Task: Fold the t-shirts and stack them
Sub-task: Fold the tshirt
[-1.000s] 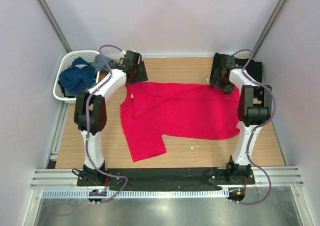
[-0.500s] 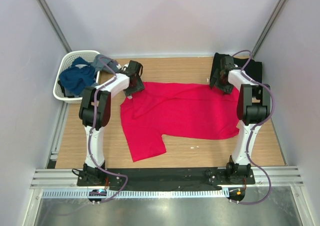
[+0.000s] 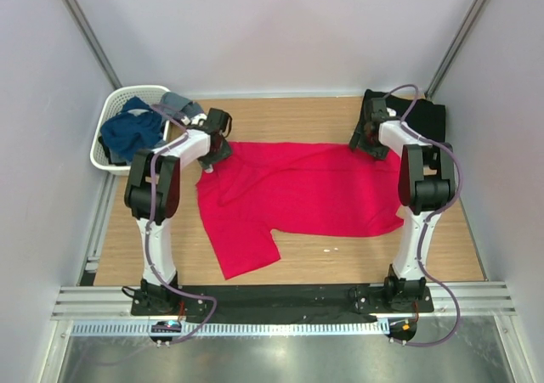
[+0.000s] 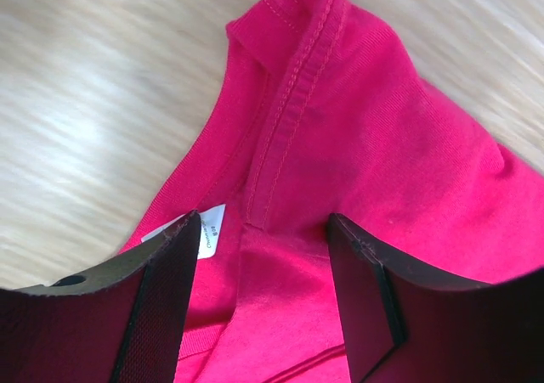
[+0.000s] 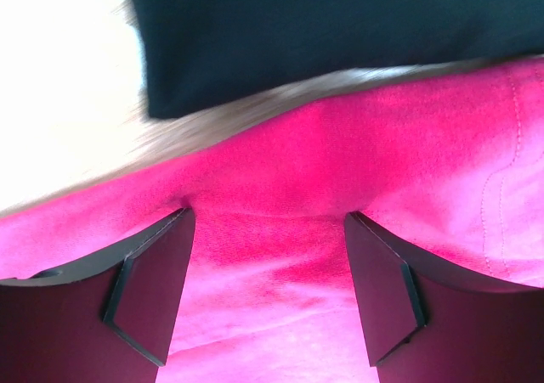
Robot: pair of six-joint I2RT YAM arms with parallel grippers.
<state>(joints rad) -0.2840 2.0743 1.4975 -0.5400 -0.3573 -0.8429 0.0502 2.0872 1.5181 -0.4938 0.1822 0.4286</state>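
Observation:
The crimson red t-shirt (image 3: 297, 192) lies spread flat on the wooden table, with one sleeve pointing at the near edge. My left gripper (image 3: 214, 148) stands open over its far left corner. In the left wrist view that gripper (image 4: 263, 222) straddles the stitched collar (image 4: 289, 94), and a white label (image 4: 208, 232) lies beside one finger (image 4: 161, 306). My right gripper (image 3: 367, 137) is open at the shirt's far right edge, its jaws (image 5: 269, 217) set down on red cloth. The black t-shirt (image 3: 422, 115) lies at the far right corner, just beyond that gripper (image 5: 340, 26).
A white lattice basket (image 3: 110, 107) holding blue and grey clothes (image 3: 132, 132) stands off the table's far left corner. White walls close in the back and sides. A black rail (image 3: 280, 296) with both arm bases runs along the near edge.
My left gripper has come toward the near left, down onto the shirt's collar corner, and the shirt's left edge has shifted slightly left. The right gripper has barely moved.

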